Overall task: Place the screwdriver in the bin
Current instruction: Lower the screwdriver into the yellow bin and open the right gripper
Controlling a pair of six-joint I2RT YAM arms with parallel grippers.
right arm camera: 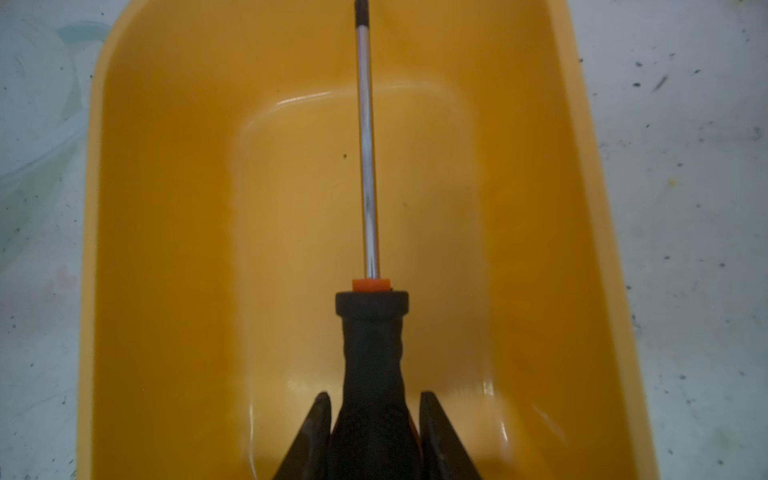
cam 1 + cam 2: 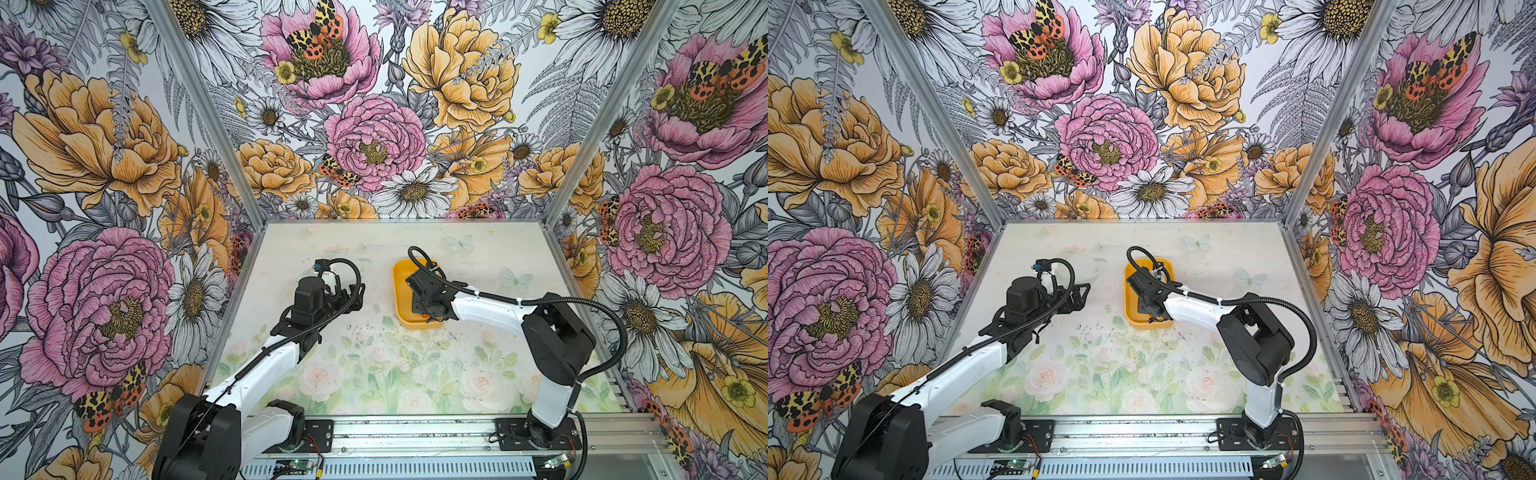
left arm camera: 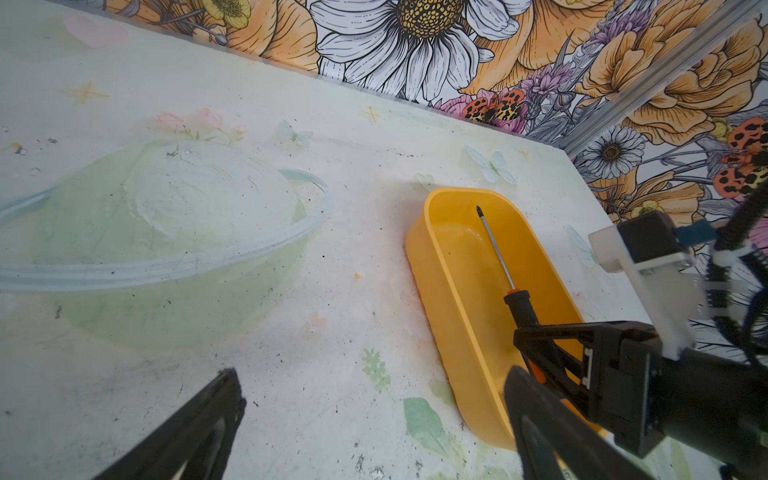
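Right wrist view: your right gripper point(image 1: 374, 397) is clamped on the screwdriver point(image 1: 372, 332) over the bin point(image 1: 166, 249). Your left gripper point(image 3: 374, 382) sits spread apart.

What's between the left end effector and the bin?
Just bare table lies between the left end effector and the bin, in both top views.
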